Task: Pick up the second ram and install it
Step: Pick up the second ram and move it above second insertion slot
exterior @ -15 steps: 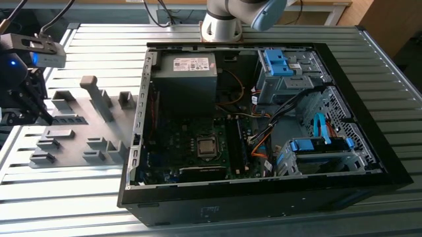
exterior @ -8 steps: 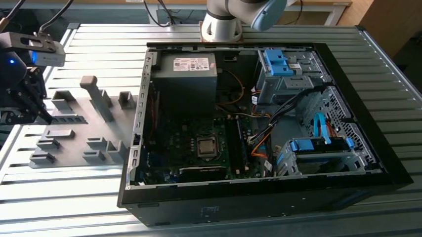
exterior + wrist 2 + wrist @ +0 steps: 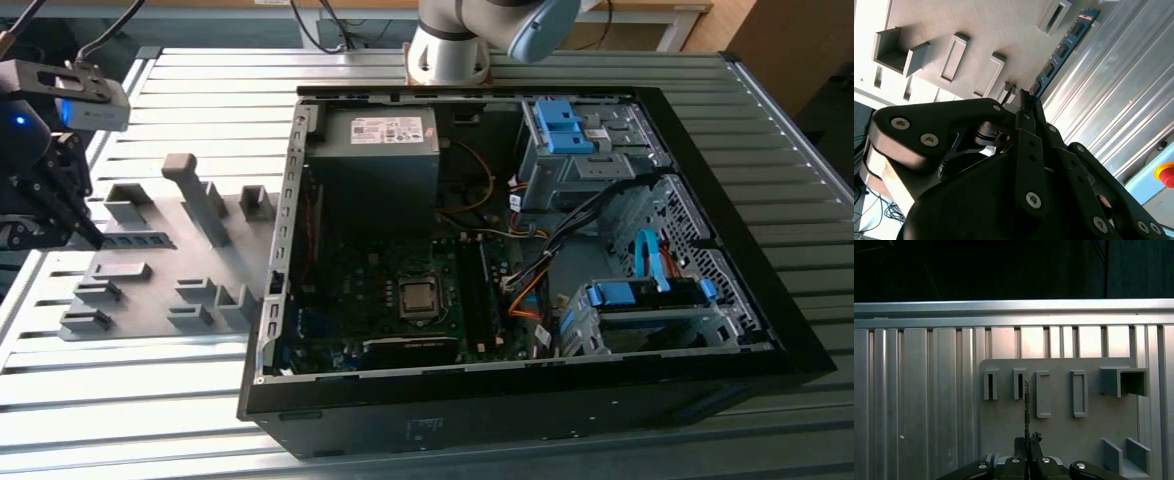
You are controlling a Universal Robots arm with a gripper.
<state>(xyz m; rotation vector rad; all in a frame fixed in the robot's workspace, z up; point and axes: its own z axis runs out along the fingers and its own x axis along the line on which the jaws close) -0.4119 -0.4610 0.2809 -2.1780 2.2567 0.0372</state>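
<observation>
Exterior view, gripper [image 3: 83, 232]: seen at the exterior view's left edge, over the left end of the grey tray [image 3: 147, 290].
Exterior view, surroundings: the tray is laid on a slatted metal table [image 3: 200, 420], just left of an open computer case [image 3: 534, 400]; the gripper is well apart from the case.
Second wrist view, gripper [image 3: 1024, 97]: the black fingers are pressed together on one end of the second ram [image 3: 1064, 47].
Second wrist view, ram: a thin blue-green board with dark chips, stretched away from the fingertips along the tray [image 3: 979, 30] edge, beside the table [image 3: 1114, 100] slats.
First wrist view, gripper [image 3: 1027, 440]: pinched on the ram [image 3: 1026, 405].
First wrist view, ram: seen edge-on as a narrow line over the tray [image 3: 1064, 430], between two slotted blocks; contact with the tray cannot be told.
</observation>
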